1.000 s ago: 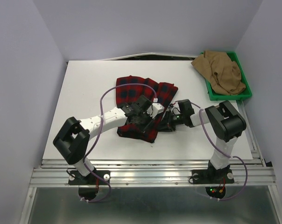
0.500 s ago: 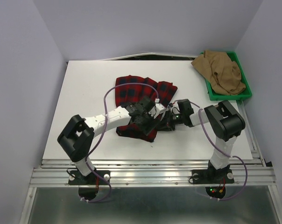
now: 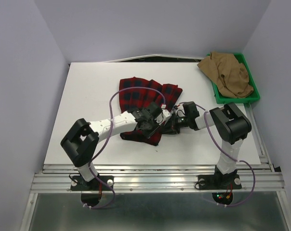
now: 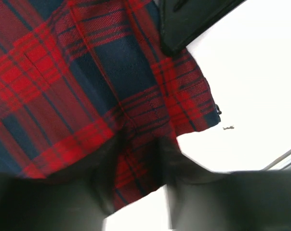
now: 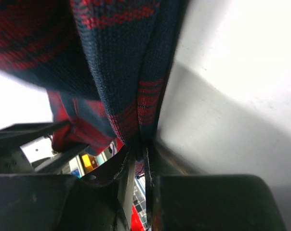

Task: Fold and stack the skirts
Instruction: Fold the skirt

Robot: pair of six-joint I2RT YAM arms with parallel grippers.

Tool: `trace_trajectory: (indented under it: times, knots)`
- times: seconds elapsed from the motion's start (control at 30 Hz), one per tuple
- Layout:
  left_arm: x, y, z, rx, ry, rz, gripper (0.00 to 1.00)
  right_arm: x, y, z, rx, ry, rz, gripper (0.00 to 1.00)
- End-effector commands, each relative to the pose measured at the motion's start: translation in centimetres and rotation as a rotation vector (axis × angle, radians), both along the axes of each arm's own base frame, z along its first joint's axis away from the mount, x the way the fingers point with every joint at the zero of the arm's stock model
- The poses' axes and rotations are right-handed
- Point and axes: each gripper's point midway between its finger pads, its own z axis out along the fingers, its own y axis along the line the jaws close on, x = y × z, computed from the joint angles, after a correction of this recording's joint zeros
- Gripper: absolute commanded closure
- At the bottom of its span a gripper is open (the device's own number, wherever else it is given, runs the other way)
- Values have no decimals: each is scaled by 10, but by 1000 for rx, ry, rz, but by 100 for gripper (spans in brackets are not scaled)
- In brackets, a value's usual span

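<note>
The red plaid skirt (image 3: 144, 97) lies crumpled on the middle of the white table (image 3: 87, 96). My left gripper (image 3: 153, 124) is at its near right edge, with a fold of the plaid cloth (image 4: 87, 82) between its blurred fingers (image 4: 102, 183). My right gripper (image 3: 169, 126) is just to the right of it, shut on the skirt's hem (image 5: 131, 72), which hangs up out of the narrow slit between its jaws. The two grippers are almost touching. The tan skirt (image 3: 229, 72) lies bunched in the green tray (image 3: 234, 100) at the back right.
The table's near edge meets a metal rail (image 3: 155, 169). Lilac walls close in the left, back and right sides. The right gripper's dark body (image 4: 193, 19) shows at the top of the left wrist view.
My left gripper has barely moved. The skirt's near right part has bunched up a little. The right gripper has hardly moved.
</note>
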Motion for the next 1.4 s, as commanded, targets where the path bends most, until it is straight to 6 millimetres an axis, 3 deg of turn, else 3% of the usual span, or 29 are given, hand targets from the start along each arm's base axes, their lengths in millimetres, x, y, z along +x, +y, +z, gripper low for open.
trace_trajectory:
  times: [0.0,0.13,0.4,0.7,0.87,0.97,1.1,1.2,1.3,1.37]
  knots:
    - [-7,-8,-6,-22,39,-41,69,-10,-2,-21,-55,106,-26,87]
    - [-9,-15,1,-59,44,-52,100,-10,-2,-22,-53,113,-23,88]
    - [-3,-31,36,-168,-4,-44,100,-11,0,-16,-29,111,-30,90]
    - [6,-53,35,-217,18,-38,100,-16,-2,-8,-19,107,-37,92]
    - [5,-61,28,-236,46,-28,100,-17,-2,-7,-13,113,-40,94]
    - [0,-63,10,-234,84,-26,100,-16,-2,-6,-12,109,-40,93]
    - [-6,-61,-19,-208,149,-34,100,-16,-2,-1,-17,65,-13,84]
    - [-16,-58,-29,-218,195,-47,96,-4,-23,0,-95,31,-32,76]
    - [-25,-50,-35,-226,212,-51,92,17,-51,4,-197,26,-109,75]
    - [-31,-48,-36,-236,227,-54,87,36,-65,18,-232,-16,-166,72]
